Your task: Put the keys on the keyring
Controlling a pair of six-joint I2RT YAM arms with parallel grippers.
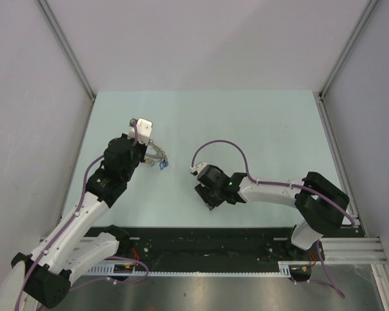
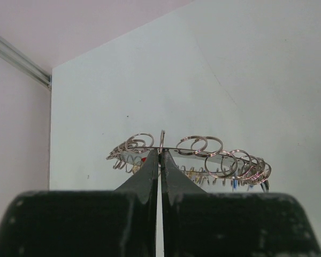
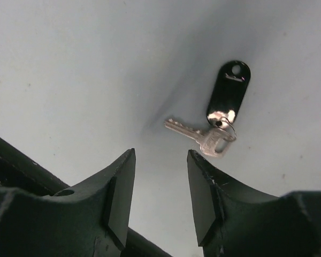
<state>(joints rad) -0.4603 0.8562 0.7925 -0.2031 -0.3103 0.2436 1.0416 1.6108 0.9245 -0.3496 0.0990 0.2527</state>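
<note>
My left gripper (image 1: 146, 154) is shut on the thin wire of the keyring (image 2: 203, 152), its fingertips (image 2: 152, 160) pinching the wire at mid-span. Many small silver split rings hang along the wire, with key heads in red and blue partly hidden below it. From above, the keyring (image 1: 157, 157) sits just right of the left gripper, a blue piece at its lower edge. A silver key (image 3: 199, 136) with a black oval tag (image 3: 229, 92) lies flat on the table. My right gripper (image 3: 160, 155) hovers open just short of it, nothing between its fingers. The overhead view hides this key under the right gripper (image 1: 209, 197).
The pale green table (image 1: 259, 129) is bounded by grey walls at the back and sides. A black rail (image 1: 214, 243) holding the arm bases runs along the near edge. A purple cable (image 1: 220, 146) loops above the right wrist.
</note>
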